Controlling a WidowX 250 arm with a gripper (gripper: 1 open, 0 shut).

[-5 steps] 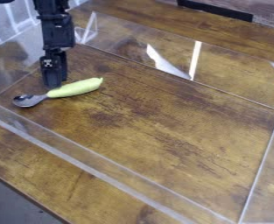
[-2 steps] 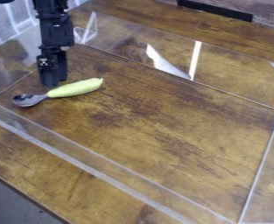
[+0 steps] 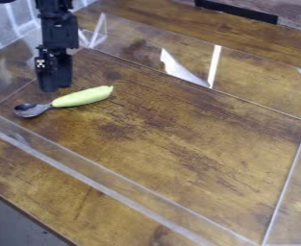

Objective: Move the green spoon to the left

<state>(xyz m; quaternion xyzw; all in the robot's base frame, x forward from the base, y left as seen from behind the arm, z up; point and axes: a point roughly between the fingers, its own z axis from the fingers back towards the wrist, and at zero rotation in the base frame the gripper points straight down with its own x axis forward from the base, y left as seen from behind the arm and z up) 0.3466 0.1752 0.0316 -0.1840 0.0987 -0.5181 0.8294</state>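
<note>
The green spoon (image 3: 66,101) lies flat on the wooden table near the left edge, its yellow-green handle pointing right and its silver bowl (image 3: 31,110) at the left end. My black gripper (image 3: 53,86) hangs just behind the spoon, above its middle, pointing steeply down. Its fingers stand slightly apart with nothing between them, clear of the spoon.
A low clear acrylic wall (image 3: 139,197) fences the wooden table (image 3: 179,135) on all sides; its left corner lies just beyond the spoon's bowl. Bright reflections show on the far panels (image 3: 198,67).
The gripper has shifted slightly left and up in the picture, away from the spoon's handle. The spoon has not moved.
</note>
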